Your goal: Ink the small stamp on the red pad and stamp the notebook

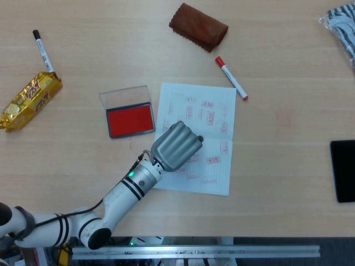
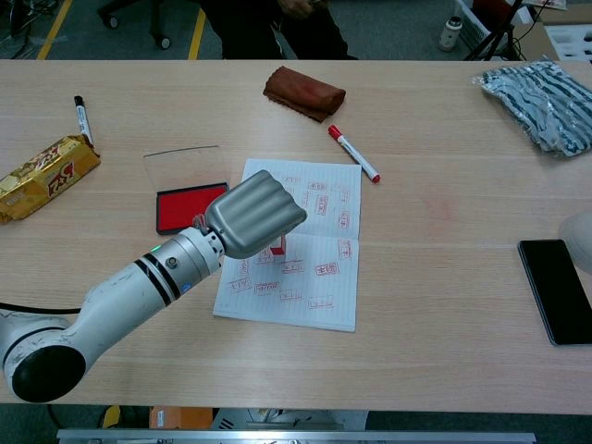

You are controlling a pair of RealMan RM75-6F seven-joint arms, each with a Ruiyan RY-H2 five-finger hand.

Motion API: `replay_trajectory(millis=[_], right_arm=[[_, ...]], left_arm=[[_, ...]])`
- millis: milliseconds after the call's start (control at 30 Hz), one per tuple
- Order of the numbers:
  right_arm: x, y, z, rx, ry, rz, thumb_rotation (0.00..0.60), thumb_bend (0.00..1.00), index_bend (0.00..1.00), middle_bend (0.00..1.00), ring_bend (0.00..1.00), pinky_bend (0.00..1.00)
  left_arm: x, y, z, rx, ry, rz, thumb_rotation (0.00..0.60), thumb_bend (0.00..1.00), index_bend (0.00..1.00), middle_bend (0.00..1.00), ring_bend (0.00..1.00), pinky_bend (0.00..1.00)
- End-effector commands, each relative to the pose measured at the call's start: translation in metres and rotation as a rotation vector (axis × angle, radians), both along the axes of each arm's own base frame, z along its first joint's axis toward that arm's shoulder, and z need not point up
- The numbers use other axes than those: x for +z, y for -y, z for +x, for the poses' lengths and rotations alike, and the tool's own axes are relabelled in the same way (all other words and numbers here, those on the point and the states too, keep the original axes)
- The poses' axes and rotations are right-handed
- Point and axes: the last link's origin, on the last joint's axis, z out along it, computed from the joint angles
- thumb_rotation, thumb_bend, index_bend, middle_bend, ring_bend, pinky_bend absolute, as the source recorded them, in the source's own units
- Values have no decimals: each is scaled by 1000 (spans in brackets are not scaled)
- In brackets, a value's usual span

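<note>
The open notebook (image 1: pixel 212 113) (image 2: pixel 326 202) lies mid-table, its pages covered with several red stamp marks. My left hand (image 1: pixel 176 145) (image 2: pixel 254 214) hovers low over its left side, fingers curled around the small red stamp (image 2: pixel 278 246). The stamp's lower end is still just above the page near the centre fold; the head view hides it under the hand. Left of the notebook sits the red ink pad (image 1: pixel 130 119) (image 2: pixel 190 207), uncovered, with its clear lid (image 1: pixel 125 96) (image 2: pixel 185 165) hinged back. A pale rounded bit of my right hand (image 2: pixel 581 228) shows at the right edge, its fingers out of sight.
A red marker (image 1: pixel 231 77) (image 2: pixel 353 153) and a brown cloth (image 1: pixel 198 26) (image 2: pixel 304 92) lie beyond the notebook. A gold snack packet (image 1: pixel 30 100) (image 2: pixel 42 176) and black marker (image 1: pixel 42 51) (image 2: pixel 81 118) are far left. A black phone (image 1: pixel 344 170) (image 2: pixel 558 289) and striped bag (image 2: pixel 541 102) lie right.
</note>
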Motion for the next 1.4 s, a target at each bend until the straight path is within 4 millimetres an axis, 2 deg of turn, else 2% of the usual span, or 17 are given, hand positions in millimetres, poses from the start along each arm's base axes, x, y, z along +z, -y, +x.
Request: replay_trajectory(millis=[33,233,733,1400], right_arm=[[1,-1,-1,-2,-1,-3,600,159,331,400,360,459],[3,-2,-3,-7,0,-6,600,158,331,400,360,459],[6,-7,-6,-16,-2,-16,600,158,331,400,360,459],[7,-9,-7,-29,-5,-22,600,158,331,400,360,459]], left_arm=[[-3,-1,4,-2,0,3,600,289,580,1000,1000,1000],[-10,-1,7,-25,-18,17,600,290,580,1000,1000,1000],[-27,6,-5,-64,-100,-2,600,290,581,1000,1000,1000],[-34,-2,-4,-43,-161,-22,600,289,573,1000,1000,1000]])
